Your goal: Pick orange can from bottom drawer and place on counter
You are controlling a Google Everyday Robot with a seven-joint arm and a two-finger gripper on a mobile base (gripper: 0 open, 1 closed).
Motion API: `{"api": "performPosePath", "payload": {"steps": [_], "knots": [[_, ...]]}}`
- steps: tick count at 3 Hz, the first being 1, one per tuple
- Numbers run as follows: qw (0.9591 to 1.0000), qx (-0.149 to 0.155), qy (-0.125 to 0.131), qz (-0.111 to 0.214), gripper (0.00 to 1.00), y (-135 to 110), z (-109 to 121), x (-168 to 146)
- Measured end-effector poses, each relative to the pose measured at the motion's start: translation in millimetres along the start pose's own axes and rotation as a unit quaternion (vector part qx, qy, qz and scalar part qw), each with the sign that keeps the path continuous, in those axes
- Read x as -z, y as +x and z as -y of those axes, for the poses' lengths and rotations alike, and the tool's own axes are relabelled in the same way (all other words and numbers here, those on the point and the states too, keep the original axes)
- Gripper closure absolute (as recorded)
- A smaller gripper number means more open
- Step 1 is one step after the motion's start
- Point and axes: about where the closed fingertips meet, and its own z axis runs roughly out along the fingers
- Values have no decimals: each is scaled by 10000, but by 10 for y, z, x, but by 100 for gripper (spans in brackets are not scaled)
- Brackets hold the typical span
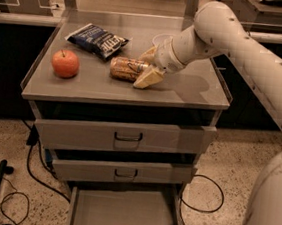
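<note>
I saw the gripper (146, 66) low over the counter (183, 91), with its two pale fingers (148, 78) on either side of the right end of the orange can (125, 68), letting go of it. The can lay on its side on the counter, near the middle, with a red apple (65, 63) well off to its left and a dark snack bag (97, 39) just behind it. Below, the bottom drawer (120, 213) was pulled out and I saw only its flat grey floor, while the two drawers above it were shut
</note>
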Motion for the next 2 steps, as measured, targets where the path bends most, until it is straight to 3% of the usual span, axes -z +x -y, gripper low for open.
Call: {"api": "performPosePath", "payload": {"steps": [2], "knots": [[10000,0,-1,0,0,0,-1,-2]]}}
